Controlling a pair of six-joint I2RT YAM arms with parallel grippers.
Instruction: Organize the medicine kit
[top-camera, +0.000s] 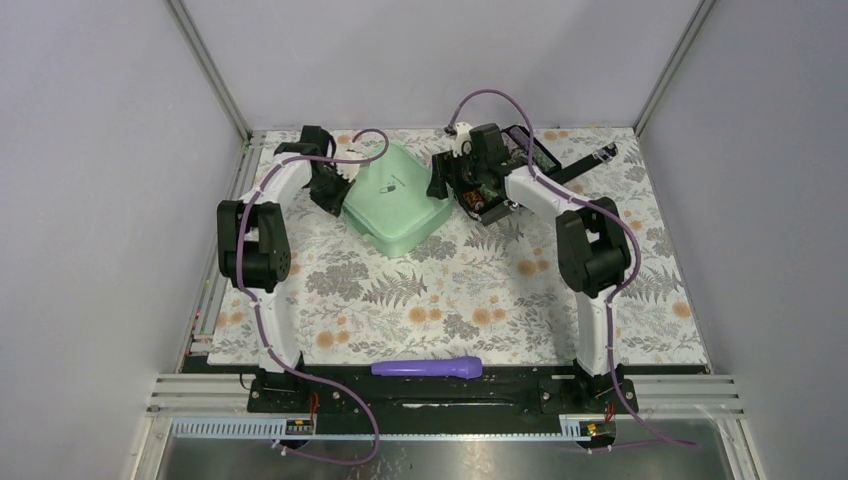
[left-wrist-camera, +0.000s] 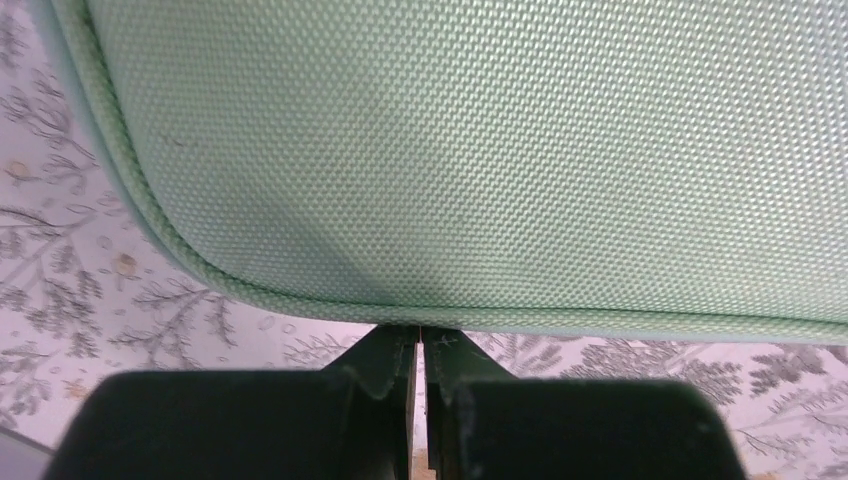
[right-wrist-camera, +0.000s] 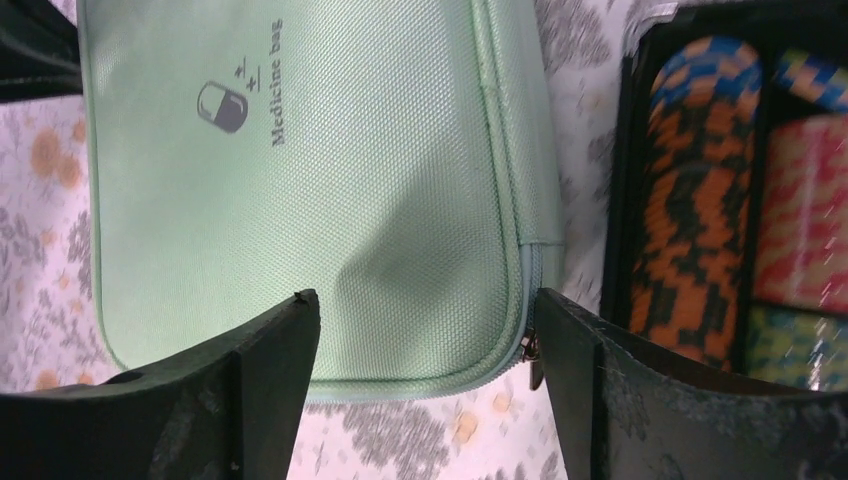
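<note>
1. Top view: the medicine kit (top-camera: 395, 205) lies slightly left of centre on the floral table (top-camera: 420, 300). It is turned diagonally with a corner toward the arm bases; its long axis is unclear. The left gripper (top-camera: 335, 188) is at its left edge, and the right gripper (top-camera: 442, 185) is at its right.
2. Left wrist: only woven fabric shows. The fingers (left-wrist-camera: 385, 365) are pressed together against the piped edge.
3. Right wrist: only here the "Medicine bag" lettering (right-wrist-camera: 272, 85) shows, running along the zipper (right-wrist-camera: 515, 290) side. A black case (right-wrist-camera: 700, 200) of patterned rolls sits beside it. The jaws spread wide over the zipper corner.

mint medicine kit (left-wrist-camera: 480, 150), closed left pincer (left-wrist-camera: 418, 345)

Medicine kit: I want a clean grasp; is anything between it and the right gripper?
Nothing visible. The right gripper stands open over a corner of the medicine kit; the black case lies aside.
</note>
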